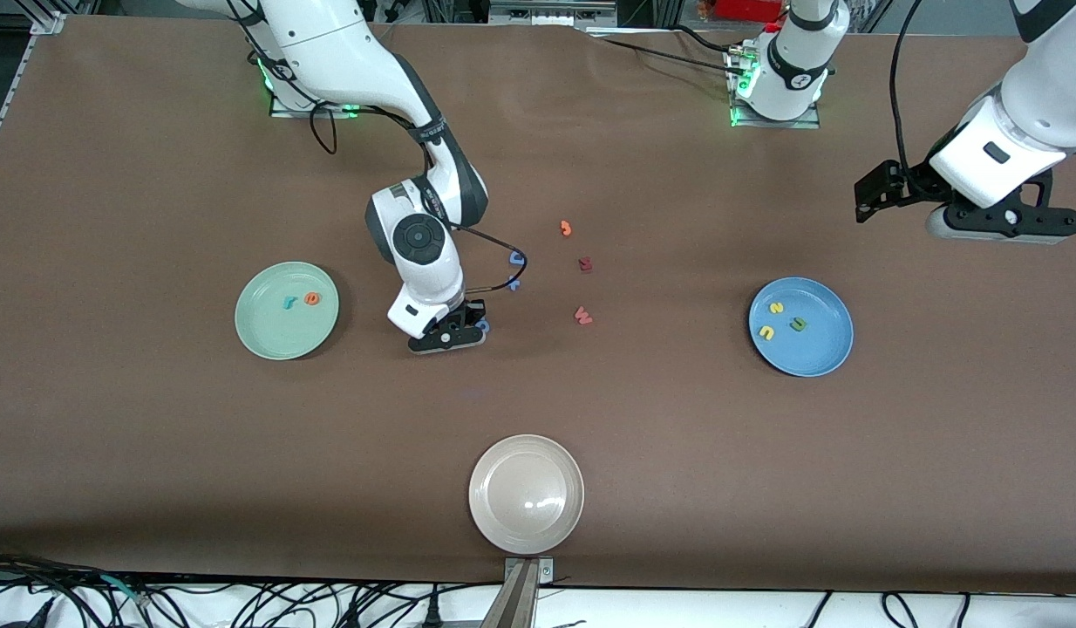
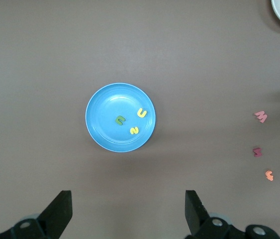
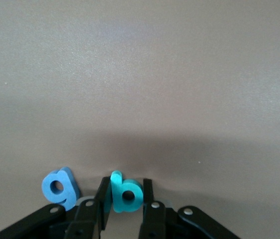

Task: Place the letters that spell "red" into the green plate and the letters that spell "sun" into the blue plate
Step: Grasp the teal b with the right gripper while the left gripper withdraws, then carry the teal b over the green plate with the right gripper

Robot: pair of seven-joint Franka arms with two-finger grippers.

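I see the right gripper (image 3: 125,209) down at the table between the green plate (image 1: 268,336) and the red letters, its fingers clamped on the teal "d" (image 3: 125,193), which lies flat, a blue letter (image 3: 59,186) just beside it. Green plate holds the teal "r" (image 1: 289,302) and orange "e" (image 1: 312,298); blue plate (image 1: 821,349) holds the yellow "s" (image 1: 775,308), yellow "u" (image 1: 767,332) and olive "n" (image 1: 798,324). Left gripper (image 2: 127,211) waits spread wide in the air near the blue plate, holding nothing.

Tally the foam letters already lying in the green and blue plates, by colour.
Teal letter: 1
Orange letter: 1
Yellow letters: 2
Olive letter: 1
Total: 5
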